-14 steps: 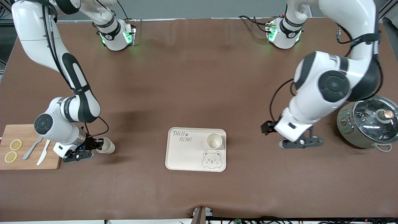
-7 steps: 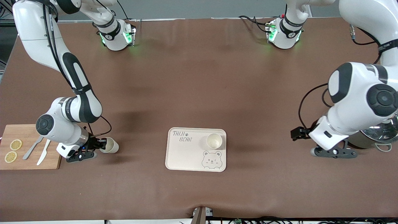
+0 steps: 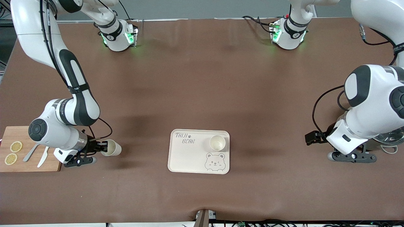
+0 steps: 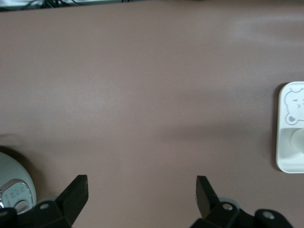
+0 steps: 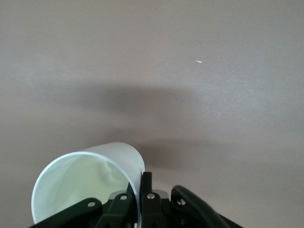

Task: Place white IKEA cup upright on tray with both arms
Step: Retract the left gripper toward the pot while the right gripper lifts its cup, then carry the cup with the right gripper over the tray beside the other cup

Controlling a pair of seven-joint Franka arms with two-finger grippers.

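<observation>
Tray [image 3: 189,157] comes first from my seat at the console, cream with the bear face, lying closest to the table's front edge and about midway along it. A shallow round recess is sunk into it, in the corner toward the left arm's end. Level with that and toward the right arm's end, I have the right gripper [image 3: 100,148] pinching the rim of the only white cup [image 3: 111,148], one finger inside the mouth and one outside. This cup rides tilted over the bare cloth just beside the cutting board [image 3: 30,134], which sits at that end's edge with two lemon slices [image 3: 13,152], a knife [image 3: 43,155] and another utensil on it. In the right wrist view the cup's mouth gapes toward the lens.

I judge the cup light, stiff and slick-walled, so a rim pinch can let it swing or slip; I'd hold steady pressure when I bring it over.

Left gripper [image 3: 351,156] waits spread wide and empty near the left arm's end, beside the steel pot [image 3: 383,140]. Farthest off, both bases stand along the back edge
</observation>
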